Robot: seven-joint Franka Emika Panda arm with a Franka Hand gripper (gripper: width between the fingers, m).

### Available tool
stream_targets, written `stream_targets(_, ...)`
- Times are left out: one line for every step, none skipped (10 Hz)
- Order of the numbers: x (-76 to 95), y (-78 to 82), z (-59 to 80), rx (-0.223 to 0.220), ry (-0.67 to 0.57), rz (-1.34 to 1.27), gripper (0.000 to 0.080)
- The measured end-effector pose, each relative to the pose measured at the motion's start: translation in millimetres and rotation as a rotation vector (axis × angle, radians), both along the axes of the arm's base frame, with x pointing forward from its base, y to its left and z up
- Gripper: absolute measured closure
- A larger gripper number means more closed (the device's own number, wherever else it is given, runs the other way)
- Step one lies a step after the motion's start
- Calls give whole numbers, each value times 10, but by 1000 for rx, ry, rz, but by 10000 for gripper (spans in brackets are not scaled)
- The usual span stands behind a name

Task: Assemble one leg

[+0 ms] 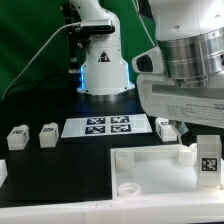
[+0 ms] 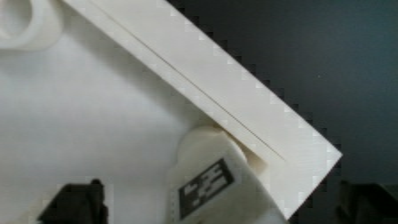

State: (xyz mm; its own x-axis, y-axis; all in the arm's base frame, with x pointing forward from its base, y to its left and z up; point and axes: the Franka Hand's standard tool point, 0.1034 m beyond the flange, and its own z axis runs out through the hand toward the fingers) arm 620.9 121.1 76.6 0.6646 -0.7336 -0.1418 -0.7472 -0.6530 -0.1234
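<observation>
A white leg with a black-and-white tag stands upright at the near corner of the white tabletop, on the exterior view's right. In the wrist view the same leg sits inside the tabletop's rim corner. My gripper hangs right above it. Its dark fingers stand wide on either side of the leg with a gap on each side, so my gripper is open and holds nothing. Two more legs lie on the black table at the exterior view's left.
The marker board lies behind the tabletop, in the middle of the table. The arm's white base stands at the back. The tabletop has a hole near its front left corner. A white object sits at the left edge.
</observation>
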Motion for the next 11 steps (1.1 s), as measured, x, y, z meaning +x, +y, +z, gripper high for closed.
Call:
stream_targets(0,-11,-4,0,-10,53,150)
stream_targets(1,-14,-4,-5,-34,184,150)
stream_targets(-2,3,0,-46,-26,348,150)
stream_targets(49,48,16,-85,-37,492,150)
stream_targets(51,77,5,-99,-49,597,150)
stream_targets(45,79,-1,-91,-45,560,150)
stream_targets(45,81,-1,-91,-40,524,273)
stream_targets(44,84,-1,-90,-38,504,421)
stream_targets(37,78,-6,-91,-26,442,421)
stream_targets(31,51,-15,-96,-5,318,498)
stream_targets(29,62,-15,-96,8,221,498)
